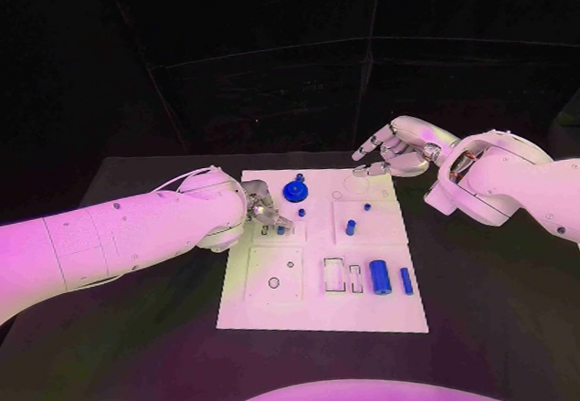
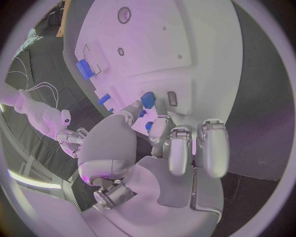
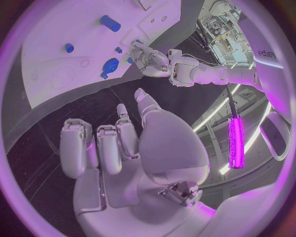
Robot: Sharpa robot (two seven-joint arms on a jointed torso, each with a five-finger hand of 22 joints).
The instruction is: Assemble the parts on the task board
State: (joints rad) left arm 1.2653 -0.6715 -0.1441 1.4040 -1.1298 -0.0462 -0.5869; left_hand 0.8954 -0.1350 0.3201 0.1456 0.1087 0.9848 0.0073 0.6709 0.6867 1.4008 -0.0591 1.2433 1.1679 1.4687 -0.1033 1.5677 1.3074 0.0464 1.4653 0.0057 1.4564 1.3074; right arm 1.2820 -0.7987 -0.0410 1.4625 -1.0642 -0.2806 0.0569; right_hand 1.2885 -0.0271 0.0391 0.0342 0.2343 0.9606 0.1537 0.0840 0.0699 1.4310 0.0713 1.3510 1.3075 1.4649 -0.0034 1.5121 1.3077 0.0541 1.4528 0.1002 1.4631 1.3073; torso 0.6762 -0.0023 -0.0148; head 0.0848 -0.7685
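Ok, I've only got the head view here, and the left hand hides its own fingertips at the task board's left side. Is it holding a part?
Observer: In the left wrist view, the left hand has its thumb tip against a small blue part on the task board. I cannot confirm a grip.
Operator: And the right palm?
Observer: In the right wrist view, the right hand holds nothing. Its fingers are apart, over the black table beside the board.

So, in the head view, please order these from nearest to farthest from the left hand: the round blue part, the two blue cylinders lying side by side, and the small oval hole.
From the left hand:
1. Round blue part, just beyond it.
2. Small oval hole, on the board's near left.
3. Two blue cylinders, on the near right.
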